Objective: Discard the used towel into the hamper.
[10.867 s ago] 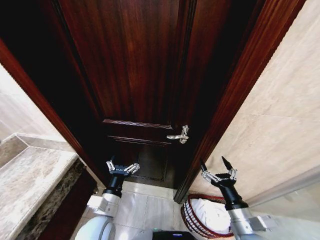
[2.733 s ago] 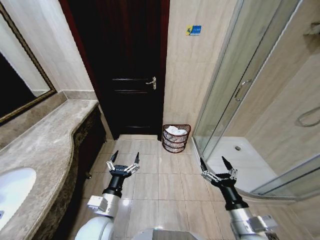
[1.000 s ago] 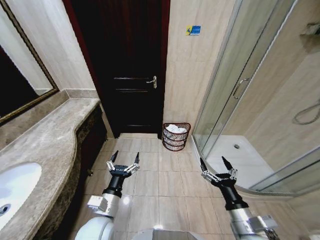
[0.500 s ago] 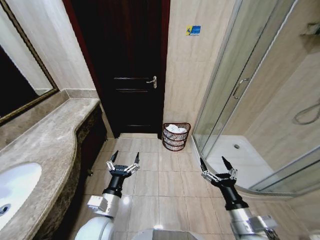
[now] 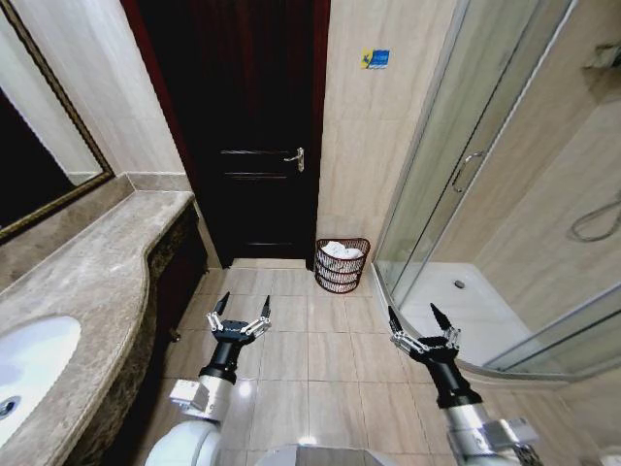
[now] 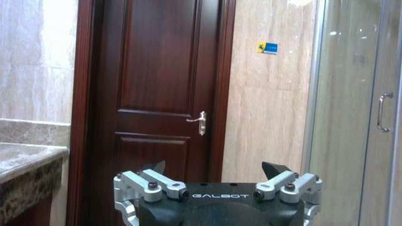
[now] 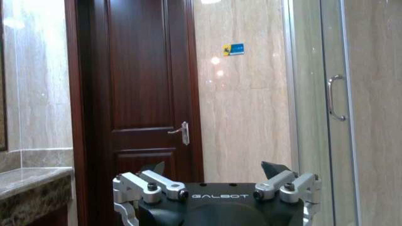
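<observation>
Towel (image 5: pixel 342 251) already in hamper (image 5: pixel 342 266) on floor at 12 o'clock by door, looks soft, light, pinch any fold; left hand (image 5: pixel 240 311) and right hand (image 5: pixel 420 324) both spread, empty.

A bathroom: marble vanity counter (image 5: pixel 87 282) with sink (image 5: pixel 29 364), wall mirror (image 5: pixel 34 165), glass shower enclosure (image 5: pixel 485 175).

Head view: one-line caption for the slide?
Both grippers, left and right, open and empty over the tiled floor; hamper holding white cloth stands beside the dark door.
</observation>
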Tool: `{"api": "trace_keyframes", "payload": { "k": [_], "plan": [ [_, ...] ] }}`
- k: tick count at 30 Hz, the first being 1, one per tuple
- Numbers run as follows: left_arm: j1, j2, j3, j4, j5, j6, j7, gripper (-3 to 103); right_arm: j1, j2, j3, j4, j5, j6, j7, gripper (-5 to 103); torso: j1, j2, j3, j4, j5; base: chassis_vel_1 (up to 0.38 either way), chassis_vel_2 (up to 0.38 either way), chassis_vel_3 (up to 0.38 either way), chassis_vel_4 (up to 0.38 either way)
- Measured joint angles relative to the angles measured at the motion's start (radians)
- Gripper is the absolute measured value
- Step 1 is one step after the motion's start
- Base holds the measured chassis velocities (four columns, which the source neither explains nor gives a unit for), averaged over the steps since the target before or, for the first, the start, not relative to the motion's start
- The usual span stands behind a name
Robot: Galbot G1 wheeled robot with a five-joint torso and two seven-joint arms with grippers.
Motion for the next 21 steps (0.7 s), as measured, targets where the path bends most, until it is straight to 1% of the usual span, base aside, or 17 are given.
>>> {"api": "trace_keyframes", "payload": {
  "k": [21],
  "plan": [
    [0.0,0.0,0.0,0.0,0.0,0.0,0.0,100,0.0,0.0,0.0,0.0,0.0,0.0,0.0,100,0.0,0.0,0.0,0.0,0.0,0.0,0.0,0.0,0.0]
  ]
}}
